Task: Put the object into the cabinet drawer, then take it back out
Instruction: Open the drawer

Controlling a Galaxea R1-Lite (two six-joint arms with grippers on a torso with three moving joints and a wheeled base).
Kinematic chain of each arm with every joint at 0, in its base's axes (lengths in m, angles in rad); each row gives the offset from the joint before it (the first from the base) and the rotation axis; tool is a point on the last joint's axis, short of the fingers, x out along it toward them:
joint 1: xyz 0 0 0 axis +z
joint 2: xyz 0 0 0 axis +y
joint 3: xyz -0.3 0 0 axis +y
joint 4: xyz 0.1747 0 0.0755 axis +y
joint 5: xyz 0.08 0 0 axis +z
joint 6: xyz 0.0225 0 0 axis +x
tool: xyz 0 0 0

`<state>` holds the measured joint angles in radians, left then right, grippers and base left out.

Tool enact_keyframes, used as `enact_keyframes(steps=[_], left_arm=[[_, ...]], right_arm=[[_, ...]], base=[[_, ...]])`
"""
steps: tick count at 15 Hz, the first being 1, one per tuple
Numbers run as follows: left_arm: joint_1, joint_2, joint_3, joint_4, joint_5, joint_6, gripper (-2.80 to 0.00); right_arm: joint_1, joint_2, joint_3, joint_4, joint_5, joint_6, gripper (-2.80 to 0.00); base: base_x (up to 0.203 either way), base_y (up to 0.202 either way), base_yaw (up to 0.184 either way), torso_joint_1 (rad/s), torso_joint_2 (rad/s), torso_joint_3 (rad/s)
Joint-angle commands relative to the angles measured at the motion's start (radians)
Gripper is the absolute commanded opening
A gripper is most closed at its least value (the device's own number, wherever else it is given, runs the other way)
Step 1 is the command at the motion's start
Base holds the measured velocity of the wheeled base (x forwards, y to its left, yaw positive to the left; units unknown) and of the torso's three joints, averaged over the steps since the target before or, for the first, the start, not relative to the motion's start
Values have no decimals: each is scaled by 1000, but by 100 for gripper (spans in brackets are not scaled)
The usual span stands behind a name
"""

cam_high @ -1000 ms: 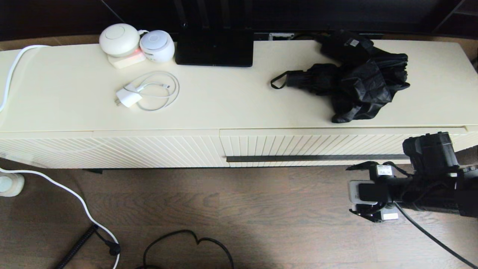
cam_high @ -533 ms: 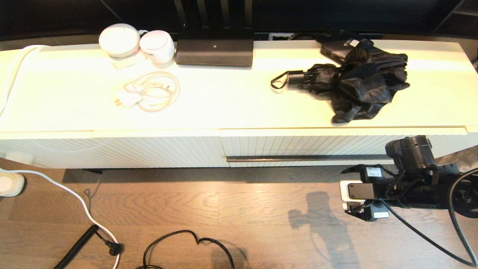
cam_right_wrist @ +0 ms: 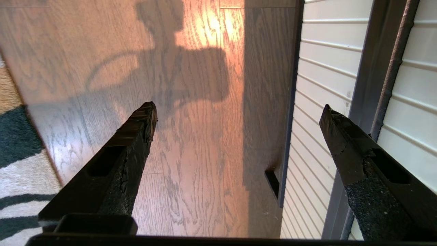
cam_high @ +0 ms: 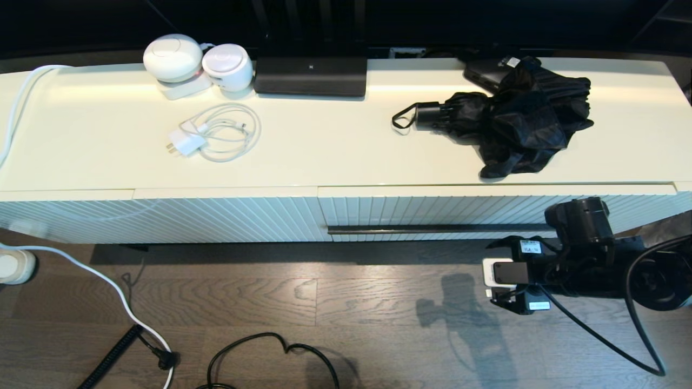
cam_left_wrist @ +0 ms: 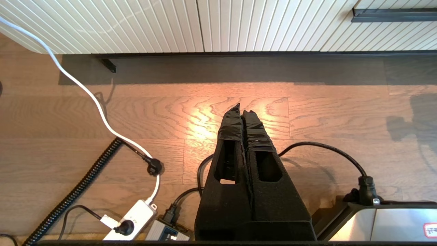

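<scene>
- The black folding umbrella point(cam_high: 513, 121) lies on the top of the cream cabinet point(cam_high: 335, 156), toward its right end, with its bunched fabric spread out and its short handle and wrist loop pointing to the robot's left
- A flat black box point(cam_high: 486, 71) sits just behind the umbrella, partly under the fabric
- The cabinet drawer point(cam_high: 486, 210) below the umbrella is closed, its vertically ribbed front flush with the diagonally ribbed panel point(cam_high: 162, 219) beside it; the dark bar handle point(cam_high: 443, 229) runs along its lower part
- The right gripper point(cam_right_wrist: 239, 112) hangs low in front of the drawer's middle, over the wooden floor point(cam_high: 335, 313); its fingers point(cam_right_wrist: 133, 136) are spread wide and hold nothing, one close to the bar handle point(cam_right_wrist: 389, 78) but apart from it
- The left gripper point(cam_left_wrist: 243, 110) hangs over the floor in front of the diagonally ribbed panel, fingers pressed together and holding nothing
- A white charger with coiled cable point(cam_high: 216, 135), two round white devices point(cam_high: 197, 60) and a black router point(cam_high: 311, 75) stand on the left half of the cabinet top
</scene>
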<state>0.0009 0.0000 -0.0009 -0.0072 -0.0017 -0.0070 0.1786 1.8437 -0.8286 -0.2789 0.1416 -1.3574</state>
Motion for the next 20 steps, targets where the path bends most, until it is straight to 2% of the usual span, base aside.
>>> enact_keyframes(steps=[1,6,20], left_arm=[[-1,0,-1,0,0,-1,-280],[1,0,-1,0,0,-1,-280],[-1,0,-1,0,0,-1,-280]], right_arm=[[-5,17,-12,-3,1,-6,0],[-42,38,-40,-3,5,-3,0],[-42,63,-138,-5,10,-8,0]], base=[[0,0,0,0,0,0],[0,0,0,0,0,0],[0,0,0,0,0,0]])
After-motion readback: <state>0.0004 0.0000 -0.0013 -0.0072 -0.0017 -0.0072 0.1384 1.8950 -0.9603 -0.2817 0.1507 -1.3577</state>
